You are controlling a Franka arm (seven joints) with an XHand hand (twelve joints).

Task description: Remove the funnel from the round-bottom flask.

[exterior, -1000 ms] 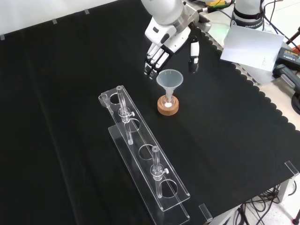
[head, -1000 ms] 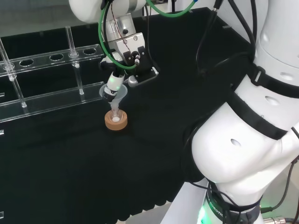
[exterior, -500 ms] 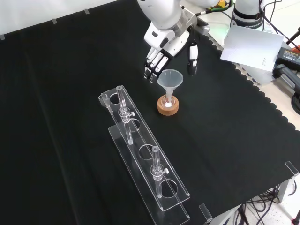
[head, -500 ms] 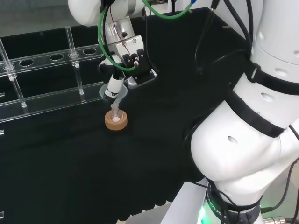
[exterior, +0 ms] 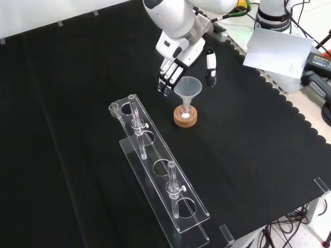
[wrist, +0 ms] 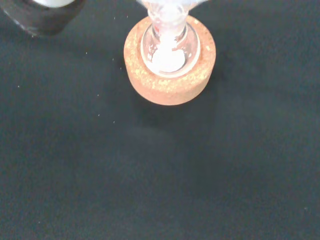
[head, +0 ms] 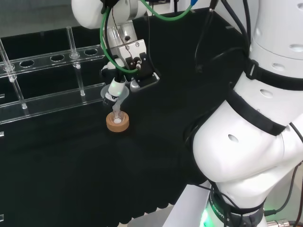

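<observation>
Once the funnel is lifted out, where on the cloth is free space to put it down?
Front view: bare cloth right of the cork ring, out to the scalloped edge. Crowded left of the ring, where the clear rack stands, and above the funnel, where the hand hovers.

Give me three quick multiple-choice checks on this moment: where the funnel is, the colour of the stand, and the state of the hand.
1. Where is the funnel?
A. Lying on the cloth
B. Seated in the round-bottom flask
C. In the tube rack

2. What colour is the cork ring under the flask?
A. Tan
B. Red
C. Blue

3. What is the hand doing?
A. Curled round the funnel
B. Open, fingers either side of the funnel's rim
C. Pressing on the rack

Answers: 1 B, the stem runs down into the flask's neck; 2 A, the wrist view shows tan cork; 3 B, the front view shows straight fingers and a gap.
</observation>
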